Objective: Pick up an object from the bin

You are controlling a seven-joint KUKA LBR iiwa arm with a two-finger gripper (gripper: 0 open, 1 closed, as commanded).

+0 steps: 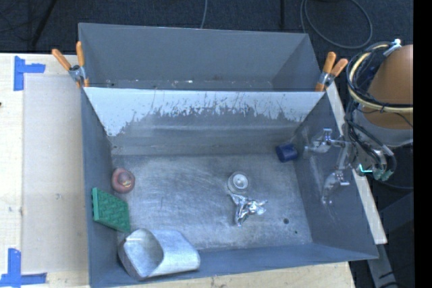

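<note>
I count six loose things in the bin, one of each kind. The one nearest the gripper is a small dark blue block, lying at the right end of the floor where it meets the right-hand sloping wall, just to the left of the gripper. The gripper itself hangs over that right wall, above the floor. From here its two metal fingers look spread, one farther back and one nearer, with only bare grey wall between them; it pinches nothing.

Moving left from the block, near the middle of the floor I see one small round pale cap and, just on its near side, one crumpled piece of silver foil, the two close together. Well apart from these, at the left end, sit one pinkish round piece, one green ribbed pad just nearer than it, and one grey cup tipped on its side in the near left corner.
</note>
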